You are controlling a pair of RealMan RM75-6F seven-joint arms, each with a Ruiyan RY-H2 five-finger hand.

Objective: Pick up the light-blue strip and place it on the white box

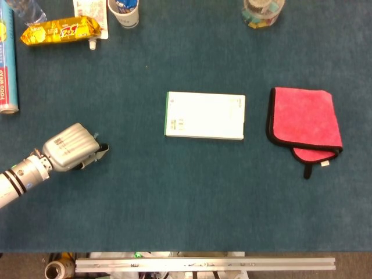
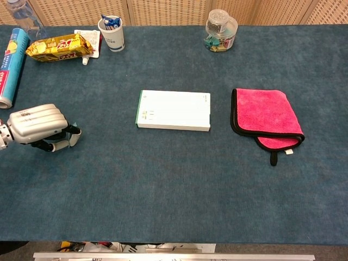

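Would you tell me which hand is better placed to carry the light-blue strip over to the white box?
Left. The left hand already has its fingers around the light-blue strip, left of the white box. The right hand appears in neither view.

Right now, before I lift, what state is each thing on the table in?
Left hand: low at the table's left, fingers curled around the strip.
Light-blue strip: mostly hidden in the fingers, only an end showing.
Flat white rectangular box: lying flat, closed, nothing on it.
Pink cloth with black edging: folded, flat.
White paper cup: upright, holding something blue.
Yellow snack packet: lying on its side.
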